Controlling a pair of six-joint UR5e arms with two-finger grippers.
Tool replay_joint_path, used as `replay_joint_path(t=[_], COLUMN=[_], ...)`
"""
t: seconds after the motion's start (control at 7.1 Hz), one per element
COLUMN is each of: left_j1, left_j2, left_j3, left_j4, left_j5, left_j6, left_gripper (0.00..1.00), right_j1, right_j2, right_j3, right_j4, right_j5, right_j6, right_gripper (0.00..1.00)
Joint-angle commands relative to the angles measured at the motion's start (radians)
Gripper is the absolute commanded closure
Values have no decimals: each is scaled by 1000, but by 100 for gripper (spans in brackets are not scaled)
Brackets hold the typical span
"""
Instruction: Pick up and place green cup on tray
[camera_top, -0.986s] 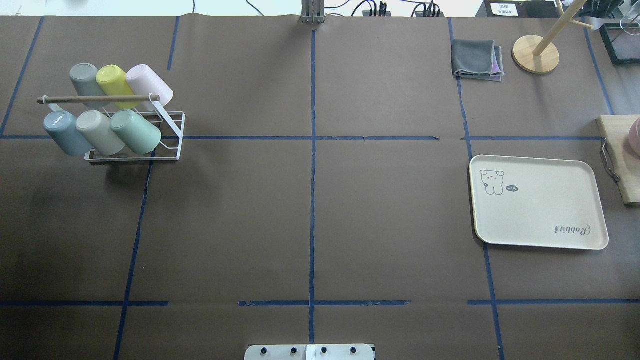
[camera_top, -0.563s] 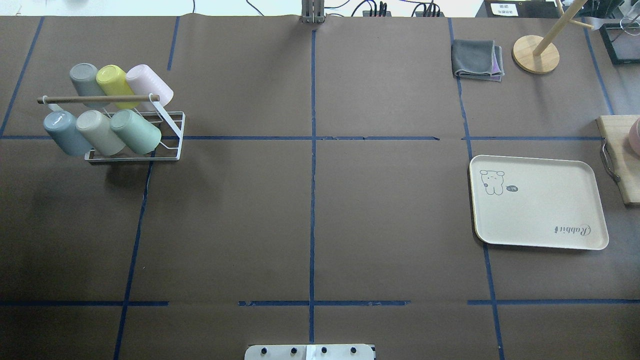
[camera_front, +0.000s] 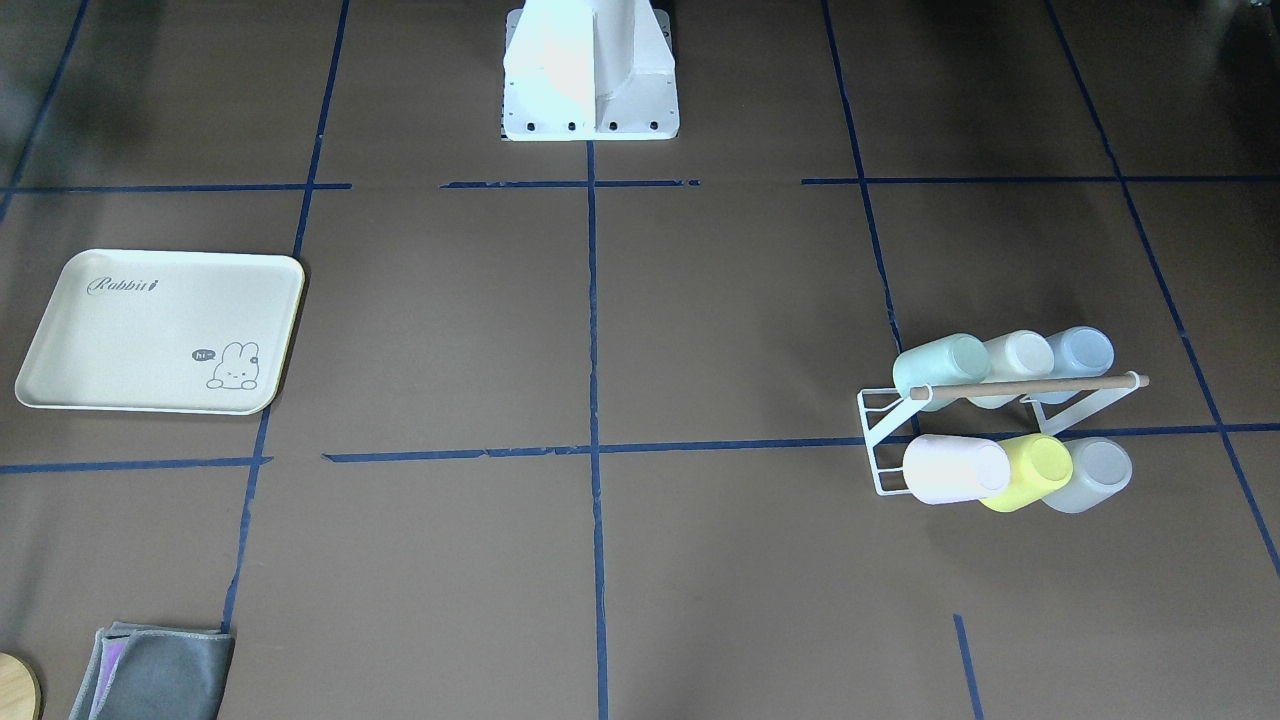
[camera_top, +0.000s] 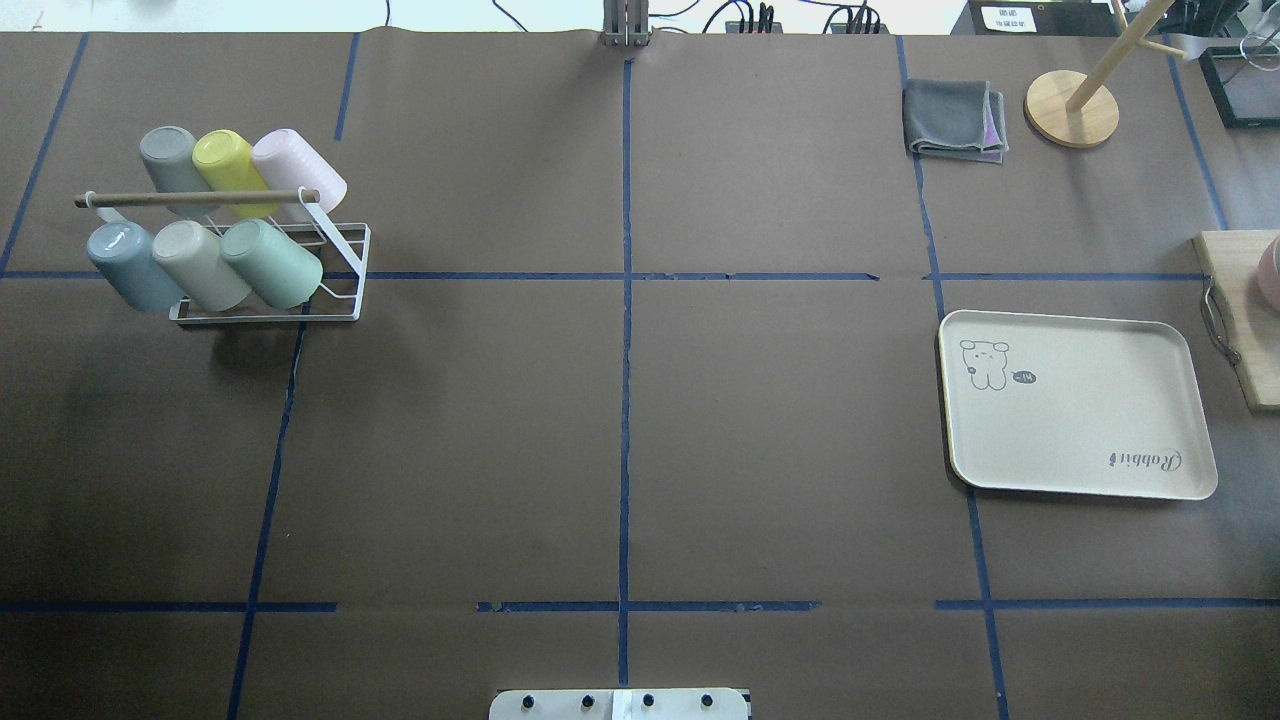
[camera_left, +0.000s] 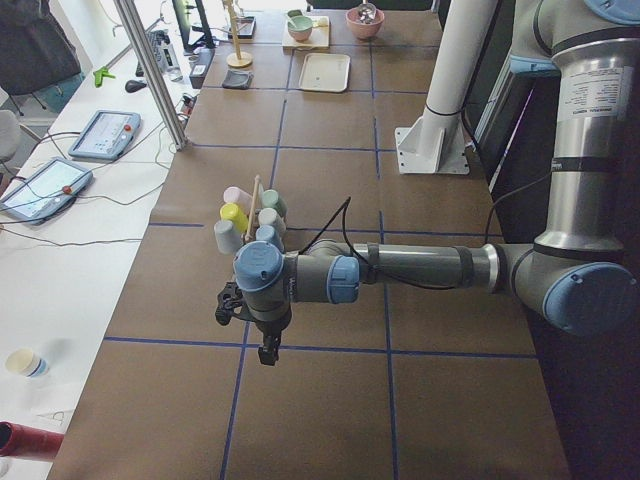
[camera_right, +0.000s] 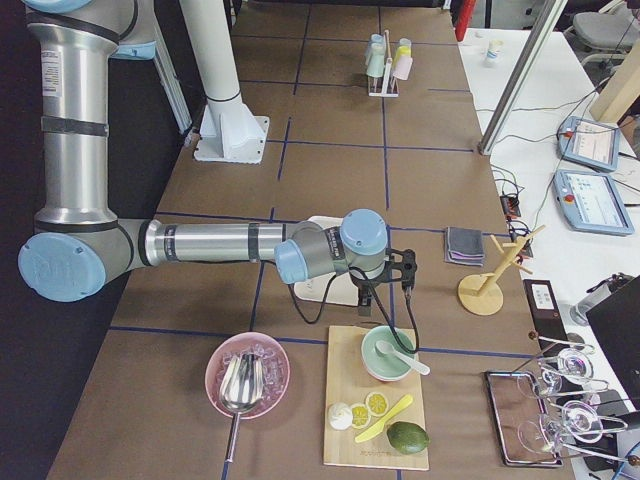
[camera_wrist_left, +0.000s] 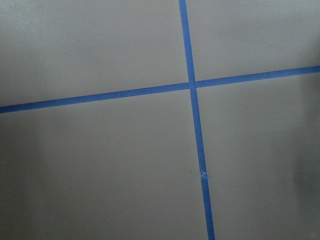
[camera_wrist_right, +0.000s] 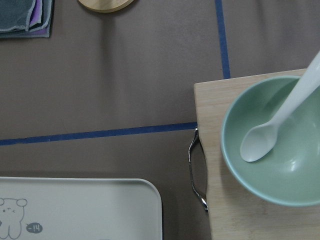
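The brown paper-covered counter (camera_top: 800, 450), gridded with blue tape, is carrying a white wire rack (camera_top: 300, 319) of pastel cups. The small mint-green plastic cup (camera_top: 272, 264) is lying tilted in the rack's robot-side row, at the end facing the cream rectangular Rabbit tray (camera_top: 1080, 420), which is sitting well apart from the rack. I cannot tell which claw is the one reaching, but it should be gripping across the cup's body and drawing it out along its tilt, clear of the beige cup (camera_top: 198, 264) just beside. Both claws are showing only side-on, so I cannot tell their opening, but they are holding nothing.
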Motion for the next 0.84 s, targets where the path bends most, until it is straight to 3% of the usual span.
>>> replay_joint_path(t=[0.0, 0.42, 0.7], left_j1=[0, 0, 0], left_j2=[-1, 1, 0], left_j3=[-2, -14, -14], left_j4=[0, 0, 0], left_j5=[0, 0, 0], left_j6=[-1, -1, -3], left_gripper=[0, 0, 0], right_j1=[-133, -305, -359], right_j2=[-75, -145, -142], right_j3=[1, -26, -165], right_j4=[228, 401, 574], right_j5=[-55, -174, -191], right_j6=[218, 354, 380], right_gripper=[0, 0, 0])
